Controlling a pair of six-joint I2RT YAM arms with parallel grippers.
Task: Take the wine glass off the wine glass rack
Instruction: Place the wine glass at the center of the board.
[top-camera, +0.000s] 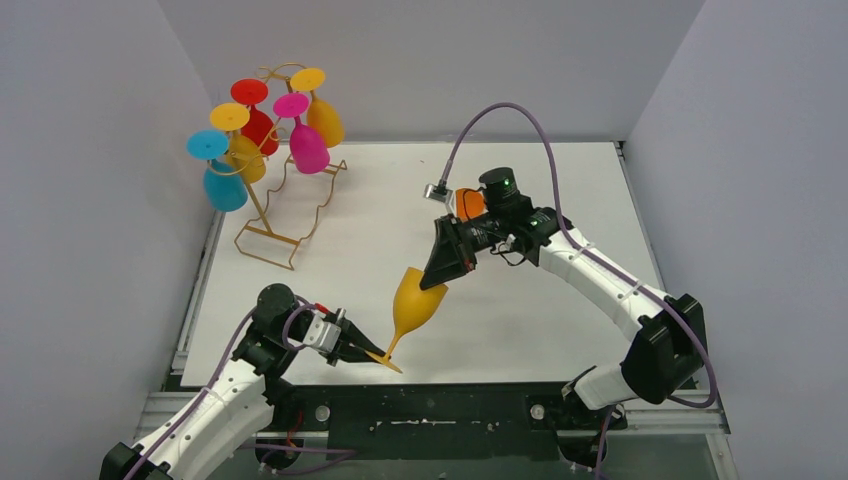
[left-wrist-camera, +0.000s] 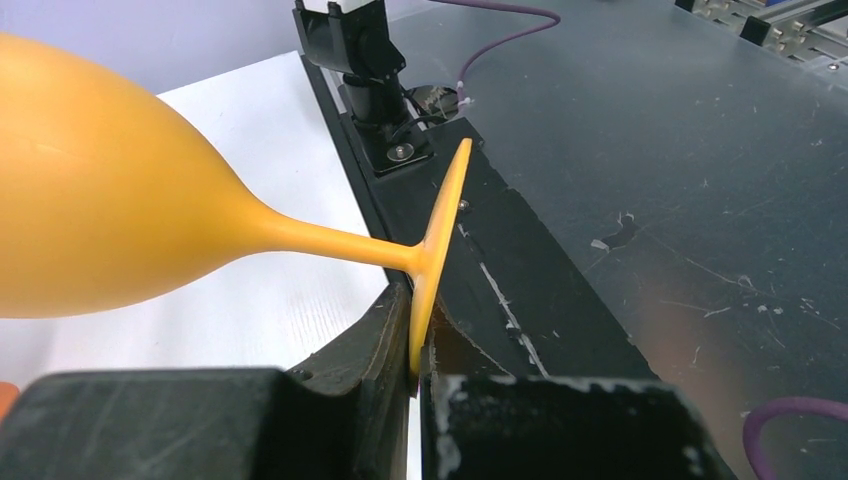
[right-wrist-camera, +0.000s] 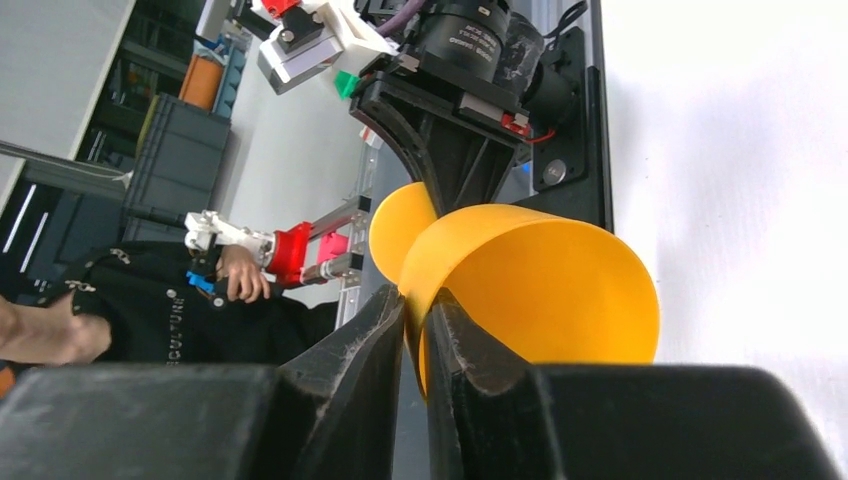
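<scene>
A yellow-orange wine glass (top-camera: 415, 300) hangs tilted above the white table, held at both ends. My left gripper (top-camera: 372, 352) is shut on the edge of its round foot (left-wrist-camera: 440, 240), seen edge-on in the left wrist view, where the gripper (left-wrist-camera: 418, 365) pinches it. My right gripper (top-camera: 437, 280) is shut on the rim of the bowl (right-wrist-camera: 540, 280), one finger inside and one outside, as the right wrist view of the gripper (right-wrist-camera: 417, 320) shows. The gold wire wine glass rack (top-camera: 266, 250) stands at the far left, well away from both grippers.
Several glasses hang upside down on the rack: blue (top-camera: 222, 185), yellow (top-camera: 243, 155), red (top-camera: 258, 125), magenta (top-camera: 308, 148) and orange (top-camera: 325, 118). Grey walls close in the left, back and right. A black base rail (top-camera: 450, 405) runs along the near edge.
</scene>
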